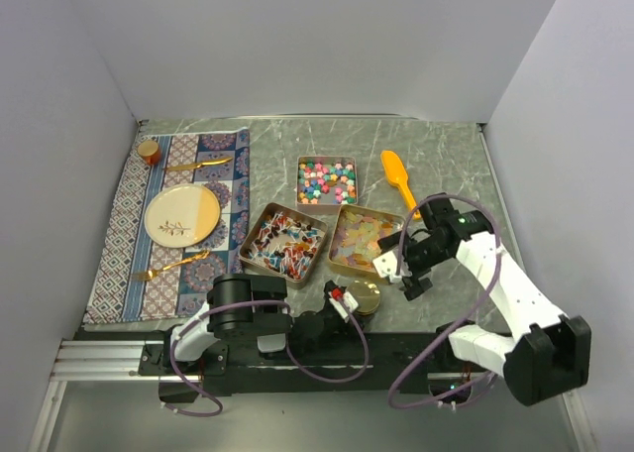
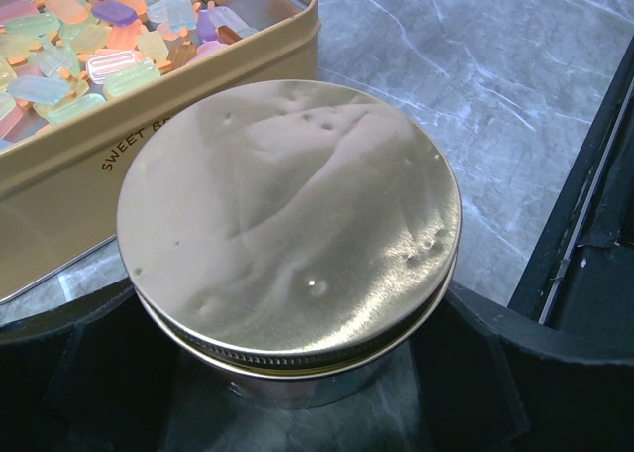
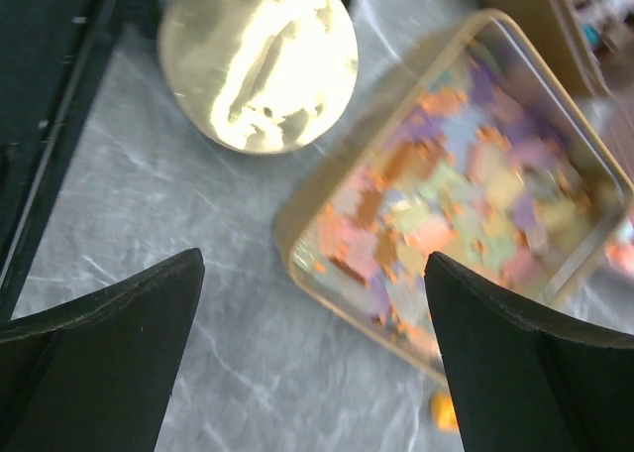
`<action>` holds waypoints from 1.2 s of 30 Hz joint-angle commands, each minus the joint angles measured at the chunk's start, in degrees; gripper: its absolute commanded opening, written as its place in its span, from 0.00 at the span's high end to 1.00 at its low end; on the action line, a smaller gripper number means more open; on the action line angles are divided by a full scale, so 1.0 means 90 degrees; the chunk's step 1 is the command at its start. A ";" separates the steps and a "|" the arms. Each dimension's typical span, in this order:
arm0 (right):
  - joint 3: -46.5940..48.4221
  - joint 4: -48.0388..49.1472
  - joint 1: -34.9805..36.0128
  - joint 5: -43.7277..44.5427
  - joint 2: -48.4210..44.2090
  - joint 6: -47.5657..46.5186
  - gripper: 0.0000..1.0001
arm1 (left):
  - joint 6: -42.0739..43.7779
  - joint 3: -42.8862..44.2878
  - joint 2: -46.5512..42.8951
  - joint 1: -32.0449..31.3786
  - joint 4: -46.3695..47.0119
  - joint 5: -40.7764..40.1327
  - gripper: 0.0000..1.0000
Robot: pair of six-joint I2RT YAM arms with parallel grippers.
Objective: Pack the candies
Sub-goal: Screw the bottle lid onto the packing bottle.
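Three open square tins hold the candies: multicolour stars (image 1: 327, 179), red-blue-white wrapped pieces (image 1: 283, 242) and translucent squares (image 1: 364, 238). The translucent squares also show in the left wrist view (image 2: 89, 46) and, blurred, in the right wrist view (image 3: 466, 204). My left gripper (image 1: 343, 299) (image 2: 287, 368) is shut on a round jar with a closed gold lid (image 1: 365, 295) (image 2: 289, 219), which stands in front of the translucent tin. My right gripper (image 1: 401, 267) (image 3: 312, 358) is open and empty, above the table at that tin's near right corner. The jar lid also shows in the right wrist view (image 3: 258, 60).
An orange scoop (image 1: 398, 179) lies right of the star tin. A patterned placemat (image 1: 173, 224) at the left carries a plate (image 1: 182, 214), gold cutlery and a small jar (image 1: 149, 152). The scoop's handle end (image 3: 443, 410) lies on the table by the tin. Walls close in both sides.
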 commanded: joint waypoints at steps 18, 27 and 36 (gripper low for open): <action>0.0573 0.0167 0.1717 0.0122 0.2030 -0.0737 0.00 | 0.0085 -0.0426 0.0941 -0.0033 0.1222 0.0017 0.99; 0.0641 0.0022 0.1746 0.0307 0.2217 -0.0620 0.00 | -0.0061 -0.0416 0.0922 0.0055 0.1095 0.0027 0.99; -0.0284 0.0108 0.1600 0.0737 0.1348 -0.0288 0.00 | -0.0305 -0.0338 0.0853 0.0192 0.0753 -0.0061 0.99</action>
